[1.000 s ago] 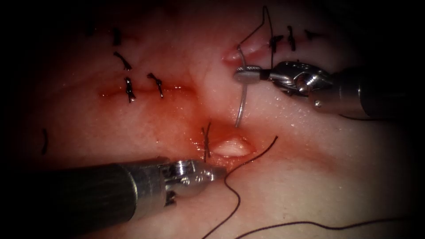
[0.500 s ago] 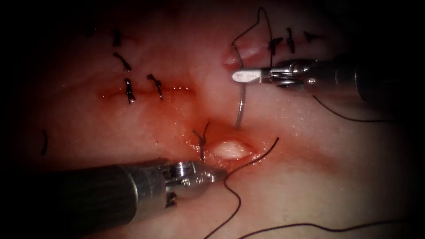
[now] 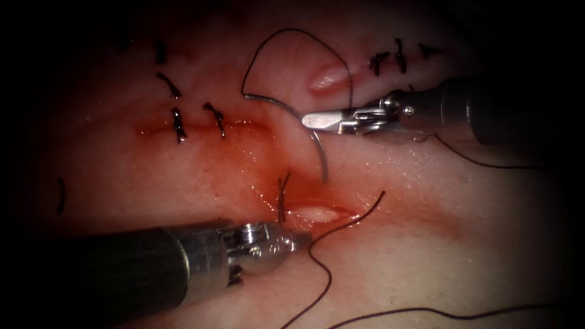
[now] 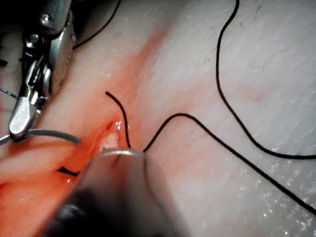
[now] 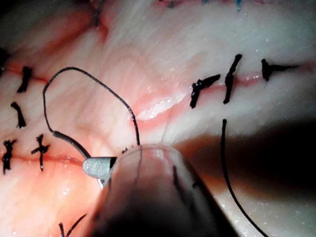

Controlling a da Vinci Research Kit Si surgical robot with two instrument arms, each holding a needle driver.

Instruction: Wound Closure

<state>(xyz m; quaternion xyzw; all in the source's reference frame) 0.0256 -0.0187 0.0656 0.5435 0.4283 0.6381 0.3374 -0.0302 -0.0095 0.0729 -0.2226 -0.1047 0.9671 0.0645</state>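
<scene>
Nearest the scope, low on the lt side of the cut, the left claw (image 3: 292, 239) lay on the tissue (image 3: 426, 256): dark matte shaft, bright steel wrist, short blunt tip. Its jaws looked closed; whether they gripped anything couldn't be told. The tip sat just beside a dark thread (image 3: 326, 268) that snaked in loose curves over the pale, glistening surface of the tissue.

Just beyond the tip was the cut (image 3: 317, 213), a short lens-shaped gap w/ a whitish, wet floor and red fluid (image 3: 262, 170) pooled round it. One knotted stitch (image 3: 282, 198) crossed its lt end.

Further back, approx. mid-frame, the needle (image 3: 308, 128) was partly in the tissue: thin, grey, smooth steel in an open curve. Its point was sunk in the tissue near the cut's upper edge; its blunt tail lay up and lt, w/ thread running off in a wide arch. The right claw (image 3: 317, 120) came in from the rt, slim and polished, jaws closed on the needle at approx. mid-curve. Left wrist view showed the same grip (image 4: 19, 129).

Farthest back sat a second small pale gap (image 3: 329, 78), and rows of finished dark knots (image 3: 177, 122) w/ short frayed ends (image 3: 387, 60) along closed red lines.
</scene>
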